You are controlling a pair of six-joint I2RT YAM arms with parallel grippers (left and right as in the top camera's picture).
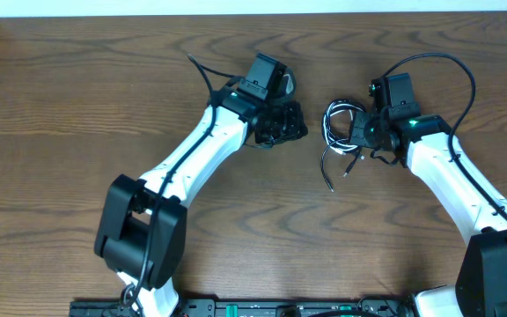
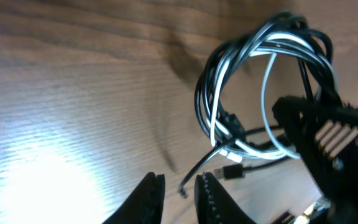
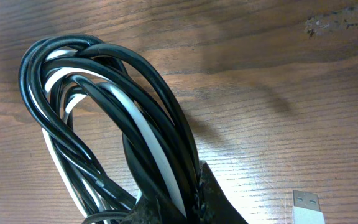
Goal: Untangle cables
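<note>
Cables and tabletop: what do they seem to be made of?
The thin black cable and thin white cable look plastic- or rubber-jacketed: smooth, with glossy highlights. The brown table looks like wood or wood-print laminate: visible grain, mostly matte.

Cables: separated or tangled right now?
Tangled. The cables sit as one coil, black and white loops interleaved, pinched in the right gripper jaws.

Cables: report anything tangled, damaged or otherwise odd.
The cables, one black and one white, are wound together in a single coil, pinched in the right gripper. A plug hangs loose from it. No damage shows.
</note>
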